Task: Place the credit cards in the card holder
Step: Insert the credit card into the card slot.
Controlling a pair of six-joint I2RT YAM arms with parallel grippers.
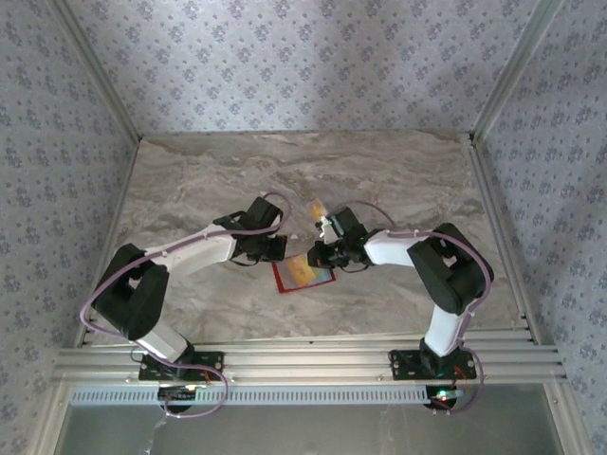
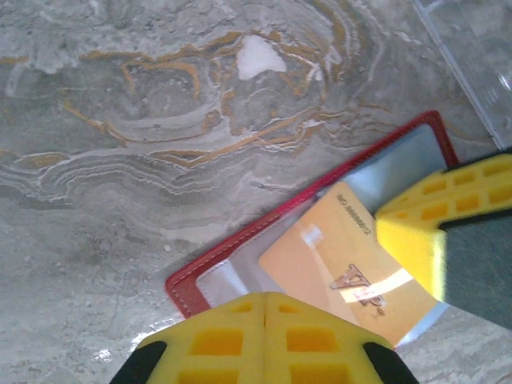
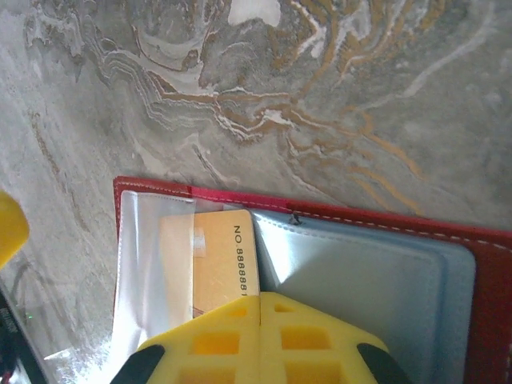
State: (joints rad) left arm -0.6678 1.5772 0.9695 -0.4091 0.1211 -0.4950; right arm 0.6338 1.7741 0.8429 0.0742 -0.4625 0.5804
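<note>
We log the counter grey marble, rust-orange veined; the card holder red-rimmed, sleeves pale grey; the credit card tan-yellow, dark numerals; the left claw yellow, square-gridded.

The light in the top view was soft, even and rather bright, and the arms threw only weak, unsharp shadows on the surface below them. This picture was a little pale and not rich in detail, so small things in the middle were hard to read. In the left wrist view a white glare streak lay across the tan-yellow card, and the left claw at the near edge was out of focus. In the right wrist view the clear pocket of the card holder shone pale at the left, the printed number was sharp, and the right claw was blurred.
</note>
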